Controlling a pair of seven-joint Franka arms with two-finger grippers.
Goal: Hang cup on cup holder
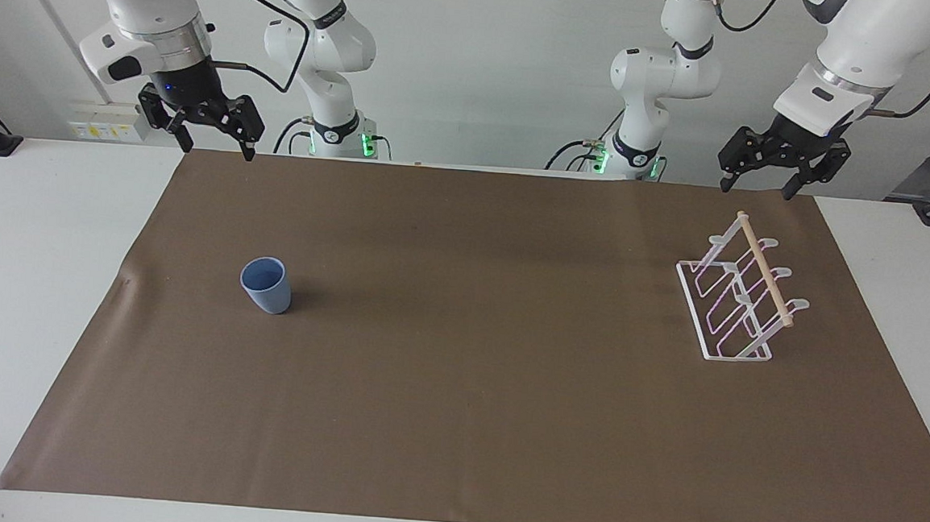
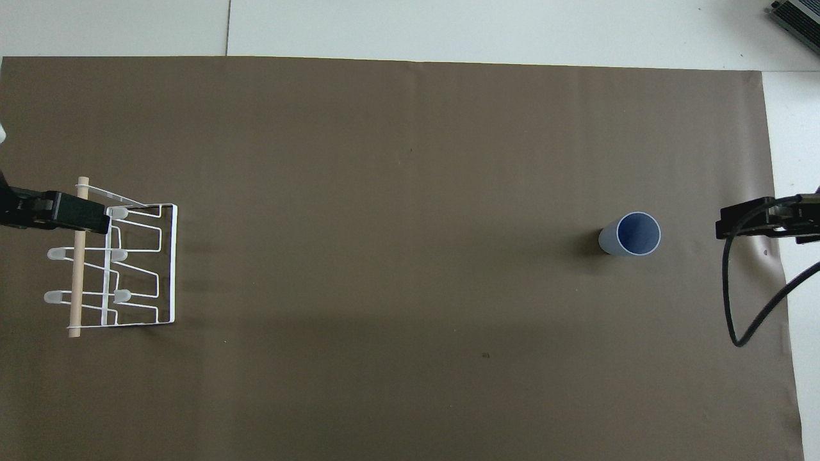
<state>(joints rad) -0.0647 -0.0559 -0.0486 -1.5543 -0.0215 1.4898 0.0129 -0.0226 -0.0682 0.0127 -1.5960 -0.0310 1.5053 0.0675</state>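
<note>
Up at my end of the table, both of my arms wait in the air. My left gripper [image 1: 761, 185] hangs over the brown mat [image 1: 475, 358], well in from the edge nearest to me, at the left arm's end, with its two fingers spread apart and nothing between them. My right gripper [image 1: 215, 147] hangs well in from the same edge at the right arm's end, fingers spread too, and it holds nothing.

Next comes the cup holder [image 1: 742, 290]. It stands on the mat at the left arm's end, about as far from me as my left gripper and near it. Its wooden stick [image 1: 765, 269] lies across the top, and no cup hangs on its wire loops.

The cup [image 1: 266, 284] stands upright on the mat, open side up, toward the right arm's end. It sits about as far out from me as my right gripper, well apart from it, and well apart from the cup holder as well. Between the cup and the holder the mat is wide and flat.

The mat's edges leave a strip of white table [image 1: 28, 283] all around.

From above, only the dark tips of my grippers show, cut off at the sides, and one tip covers part of the holder's stick.
</note>
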